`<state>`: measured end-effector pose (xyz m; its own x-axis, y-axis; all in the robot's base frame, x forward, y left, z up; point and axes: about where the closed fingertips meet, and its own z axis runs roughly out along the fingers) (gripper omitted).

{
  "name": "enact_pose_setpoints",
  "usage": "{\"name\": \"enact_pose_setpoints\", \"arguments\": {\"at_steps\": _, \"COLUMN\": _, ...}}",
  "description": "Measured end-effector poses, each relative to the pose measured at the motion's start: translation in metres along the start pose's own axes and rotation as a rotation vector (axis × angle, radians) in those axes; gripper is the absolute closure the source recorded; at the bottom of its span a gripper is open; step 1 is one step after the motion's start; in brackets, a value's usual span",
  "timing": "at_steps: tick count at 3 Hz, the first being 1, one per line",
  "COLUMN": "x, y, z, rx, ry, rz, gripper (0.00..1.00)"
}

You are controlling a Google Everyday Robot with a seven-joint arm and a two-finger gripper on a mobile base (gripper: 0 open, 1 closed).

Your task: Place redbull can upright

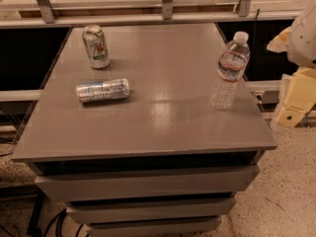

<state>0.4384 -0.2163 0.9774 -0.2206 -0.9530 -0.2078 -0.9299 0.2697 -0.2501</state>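
Jaws: cream-yellow, at right frame edge, off the grey counter; released. Slim silver-and-blue redbull can lies on its side at counter left, near the upright white-and-green 7UP can. Risks: the can rolls under a glancing touch; the reach across clips the clear plastic water bottle.

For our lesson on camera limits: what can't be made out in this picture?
Camera view, redbull can lying on the table: lettering too small to read.
Camera view, gripper right of the table: cut off by the right edge.
Camera view, water bottle: label print too small.
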Motion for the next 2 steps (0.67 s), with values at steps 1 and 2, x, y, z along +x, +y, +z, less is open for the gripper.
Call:
{"name": "enact_pose_setpoints", "arguments": {"at_steps": 1, "x": -0.0078, "y": -0.0049, "z": -0.0059, "rx": 0.023, "ry": -0.013, "rz": -0.023, "gripper": 0.0}}
{"name": "enact_pose_setpoints", "arguments": {"at_steps": 2, "x": -0.0079, "y": -0.0054, "z": -0.0075, "rx": 0.032, "ry": -0.015, "rz": -0.02, "gripper": 0.0}}
